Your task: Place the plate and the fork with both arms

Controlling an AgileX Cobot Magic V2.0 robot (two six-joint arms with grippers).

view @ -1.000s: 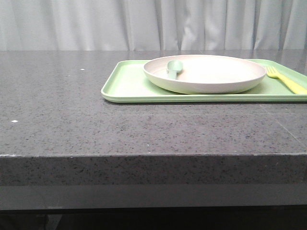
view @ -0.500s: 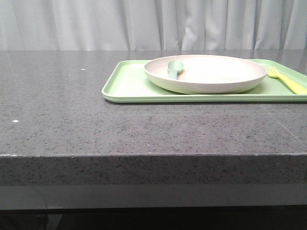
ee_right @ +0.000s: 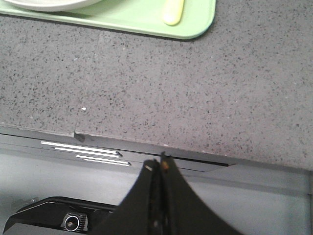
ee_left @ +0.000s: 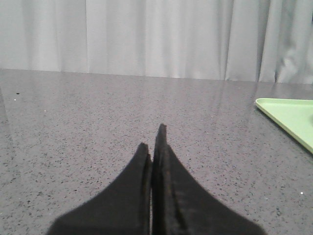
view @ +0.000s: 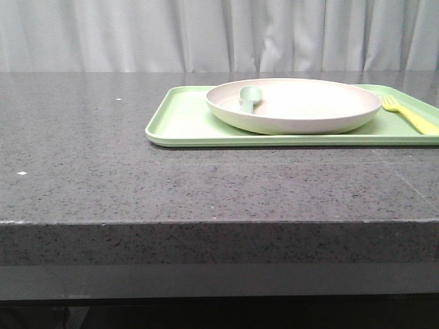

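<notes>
The cream-beige plate (view: 295,106) sits on the light green tray (view: 185,123) at the back right of the grey table. The yellow fork (view: 410,115) lies on the tray right of the plate. Its handle end shows in the right wrist view (ee_right: 173,11), beside the plate's rim (ee_right: 49,5). My left gripper (ee_left: 152,142) is shut and empty, low over bare table, left of the tray corner (ee_left: 288,115). My right gripper (ee_right: 159,164) is shut and empty, off the table's front edge, near the fork's end of the tray. Neither arm shows in the front view.
A sage-green spoon (view: 250,98) lies in the plate. The table's front edge (view: 219,223) runs across the front view. A white curtain (view: 219,34) hangs behind the table. Below the edge, a dark base with a small camera (ee_right: 73,223) shows in the right wrist view.
</notes>
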